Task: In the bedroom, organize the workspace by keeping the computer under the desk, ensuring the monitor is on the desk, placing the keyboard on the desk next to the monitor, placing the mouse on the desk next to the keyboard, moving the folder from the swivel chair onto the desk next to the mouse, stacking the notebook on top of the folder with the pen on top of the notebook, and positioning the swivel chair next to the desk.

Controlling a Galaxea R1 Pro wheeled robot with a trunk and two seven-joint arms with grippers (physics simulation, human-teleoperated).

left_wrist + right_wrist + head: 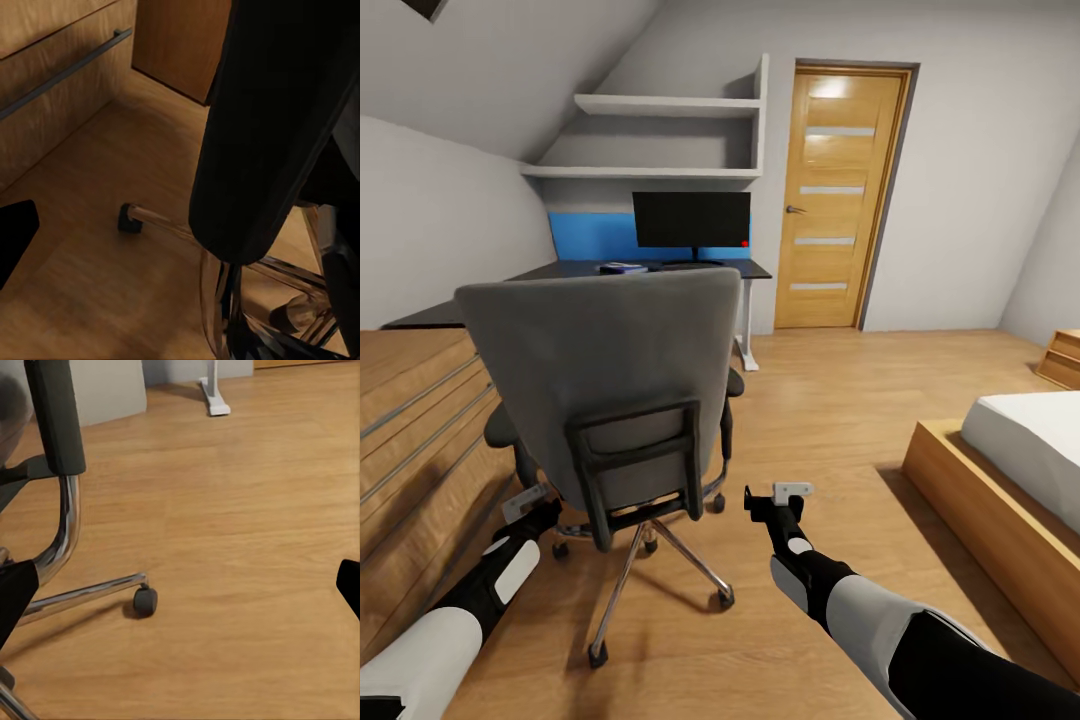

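The swivel chair (pixel 600 370) stands with its grey back toward me, hiding its seat. Behind it is the desk (pixel 750 268), black-topped with a blue back panel, and the monitor (pixel 692 220) stands on it. A small dark flat thing (pixel 622 267) lies left of the monitor's base, too small to name. My left gripper (pixel 528 503) is low beside the chair's left side, close to its black frame (pixel 262 150). My right gripper (pixel 780 493) is open over bare floor right of the chair base (pixel 82 596). Keyboard, mouse, folder, notebook, pen and computer are out of view.
Light-wood drawer fronts with grey rail handles (pixel 410 420) run close along the left. A low wooden bed (pixel 1010 460) fills the right side. The wooden door (pixel 840 200) is right of the desk, with wall shelves (pixel 660 105) above the desk. Open wood floor lies between chair and bed.
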